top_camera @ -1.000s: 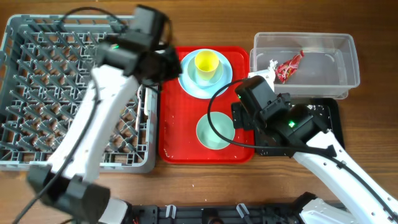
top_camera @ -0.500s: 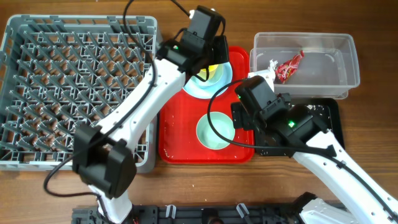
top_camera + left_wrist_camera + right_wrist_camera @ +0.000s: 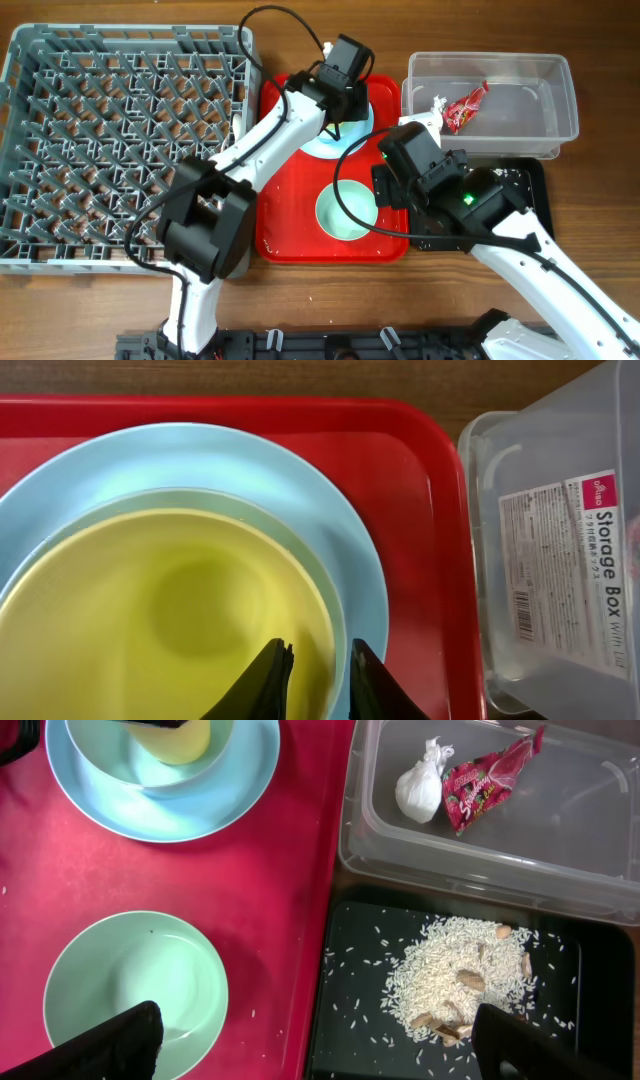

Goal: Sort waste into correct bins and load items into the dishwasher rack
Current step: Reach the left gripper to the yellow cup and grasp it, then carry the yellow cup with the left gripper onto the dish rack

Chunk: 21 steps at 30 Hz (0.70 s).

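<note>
Left arm (image 3: 262,135) was stretched far forward from its base, wrist pitched down. Left gripper (image 3: 320,660) pointed downward, its dark fingers (image 3: 272,678) a narrow gap apart. Right arm (image 3: 545,272) was bent, reaching inward. Right gripper (image 3: 315,1018) faced down, jaws spread wide and holding nothing.

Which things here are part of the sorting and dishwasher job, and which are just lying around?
Part of the job: yellow cup, blue plate, green bowl, red wrapper, tissue wad, rice scraps, clear tub, black tray, rack.
Just there: red tray, table.
</note>
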Each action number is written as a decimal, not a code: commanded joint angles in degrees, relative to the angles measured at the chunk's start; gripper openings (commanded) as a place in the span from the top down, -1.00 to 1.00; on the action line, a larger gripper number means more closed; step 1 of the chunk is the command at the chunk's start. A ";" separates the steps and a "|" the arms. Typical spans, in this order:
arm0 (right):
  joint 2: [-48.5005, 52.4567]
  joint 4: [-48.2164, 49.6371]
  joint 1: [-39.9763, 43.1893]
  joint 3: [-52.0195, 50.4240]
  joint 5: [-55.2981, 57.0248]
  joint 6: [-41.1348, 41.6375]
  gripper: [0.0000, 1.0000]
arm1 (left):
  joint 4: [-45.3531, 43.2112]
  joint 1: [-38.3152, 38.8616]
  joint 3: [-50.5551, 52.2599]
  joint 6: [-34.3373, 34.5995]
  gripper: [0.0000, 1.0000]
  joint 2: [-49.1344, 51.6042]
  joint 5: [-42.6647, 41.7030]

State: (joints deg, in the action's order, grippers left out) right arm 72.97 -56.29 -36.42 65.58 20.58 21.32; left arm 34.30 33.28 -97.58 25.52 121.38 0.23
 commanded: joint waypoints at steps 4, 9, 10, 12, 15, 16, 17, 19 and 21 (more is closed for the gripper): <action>0.70 0.15 0.17 0.61 -0.17 -0.31 -0.99 | 1.88 0.22 -0.57 -1.36 0.64 0.79 2.89; 0.70 0.15 0.17 0.61 -0.17 -0.31 -0.99 | 2.16 0.22 -0.57 -1.36 0.71 0.79 2.86; 0.70 0.15 0.17 0.61 -0.17 -0.31 -1.00 | 2.16 0.22 -0.57 -1.36 0.70 0.79 2.86; 0.70 0.15 0.17 0.61 -0.20 -0.31 -0.99 | 2.08 0.22 -0.57 -1.33 0.85 0.76 2.89; 0.70 0.15 0.17 0.61 -0.17 -0.31 -0.99 | 2.05 0.20 -0.59 -1.33 0.92 0.76 2.91; 0.70 0.15 0.17 0.61 -0.17 -0.28 -0.99 | 1.73 0.17 -0.59 -1.33 0.92 0.55 3.72; 0.70 0.15 0.17 0.61 -0.17 -0.31 -0.99 | 1.66 0.07 -0.59 -1.33 0.92 -0.07 6.16; 0.70 0.15 0.17 0.61 -0.17 -0.31 -1.00 | 1.73 -0.61 -0.59 -1.36 0.92 -3.39 10.84; 0.70 0.15 0.17 0.61 -0.17 -0.28 -0.99 | 1.88 -1.66 -0.59 -1.36 0.92 -8.68 10.56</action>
State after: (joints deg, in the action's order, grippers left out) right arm 72.99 -56.29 -36.42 65.58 20.56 21.32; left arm 36.16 33.06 -97.67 24.45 120.18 7.99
